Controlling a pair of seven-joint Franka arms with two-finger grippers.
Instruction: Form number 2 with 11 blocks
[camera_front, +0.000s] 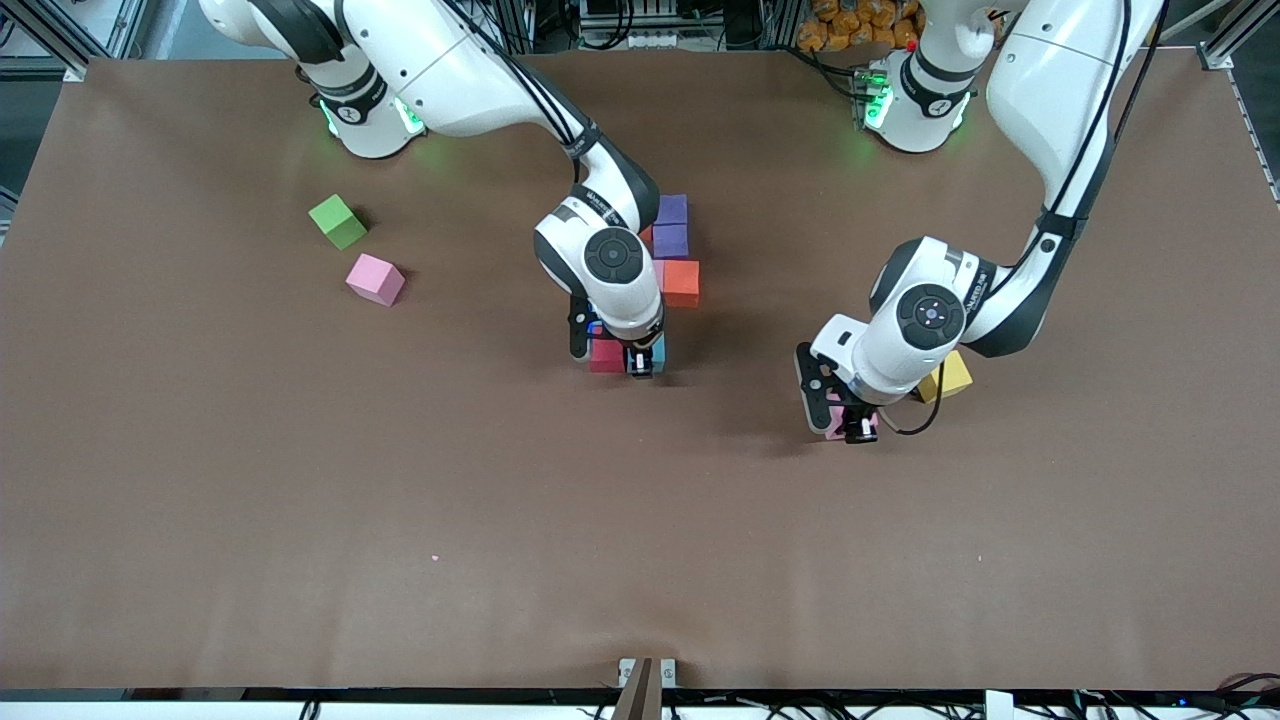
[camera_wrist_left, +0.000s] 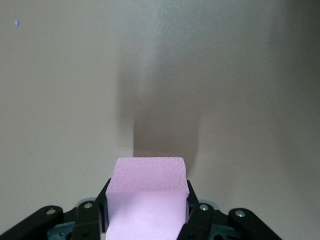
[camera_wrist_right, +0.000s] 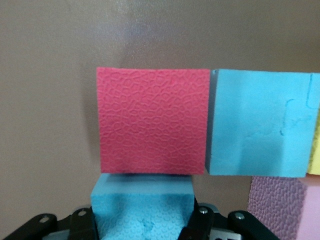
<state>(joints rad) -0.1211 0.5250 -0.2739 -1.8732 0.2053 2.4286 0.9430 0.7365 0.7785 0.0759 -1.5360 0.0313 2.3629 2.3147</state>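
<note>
Now pink block (camera_wrist_left: 147, 200) gripped in left hand (camera_wrist_left: 147, 210), light blue block (camera_wrist_right: 142, 202) in right hand (camera_wrist_right: 142, 215)

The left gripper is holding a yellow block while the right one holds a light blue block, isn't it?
Not quite. The left gripper is shut on a pink block, not a yellow one, as the left wrist view shows. The right gripper does hold a light blue block.
</note>
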